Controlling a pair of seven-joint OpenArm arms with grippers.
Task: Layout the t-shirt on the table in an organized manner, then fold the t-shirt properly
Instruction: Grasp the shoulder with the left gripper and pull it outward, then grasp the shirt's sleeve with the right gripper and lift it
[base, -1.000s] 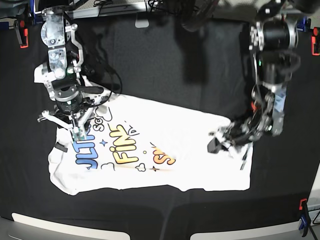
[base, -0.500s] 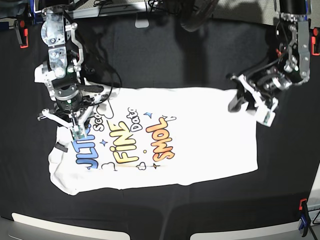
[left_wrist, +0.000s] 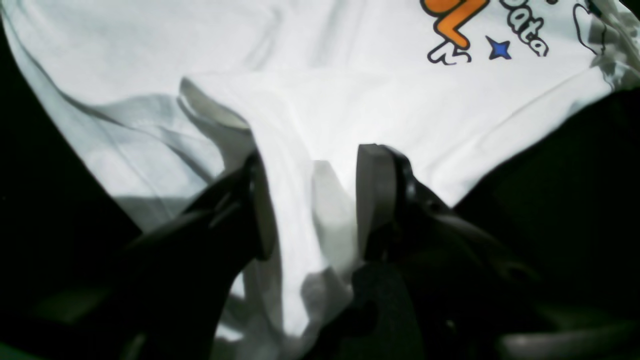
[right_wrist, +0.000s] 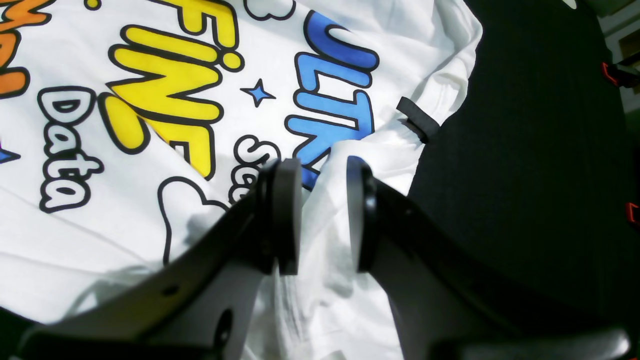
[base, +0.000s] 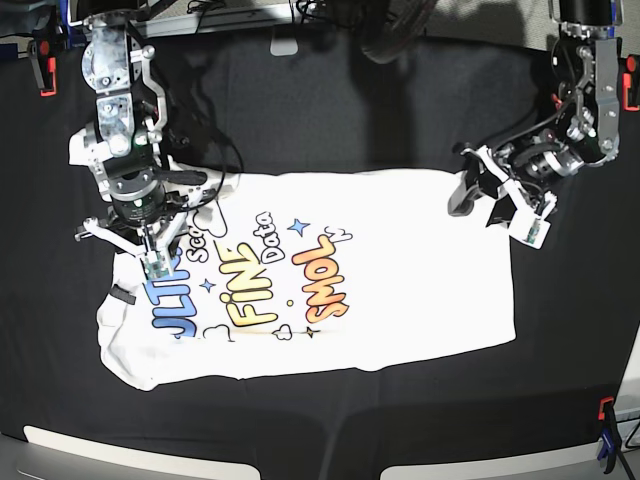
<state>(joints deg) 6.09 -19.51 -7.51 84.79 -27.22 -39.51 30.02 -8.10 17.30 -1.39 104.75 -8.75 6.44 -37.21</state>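
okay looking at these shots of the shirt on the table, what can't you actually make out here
- Left pincer: cloth of the t-shirt lies between its fingers, but the left wrist view does not show whether they clamp it.
- The shirt's far corner in the base view: covered by the left pincer.
- The blue word in the right wrist view: partly covered by a raised fold at the right pincer.
- The table: cut off by every frame edge.

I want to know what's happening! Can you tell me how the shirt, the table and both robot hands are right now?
t-shirt: spread print-up, slightly wrinkled, not folded.
table: covered in black cloth.
left gripper: part open around a fold of shirt.
right gripper: part open, above a fold of shirt.
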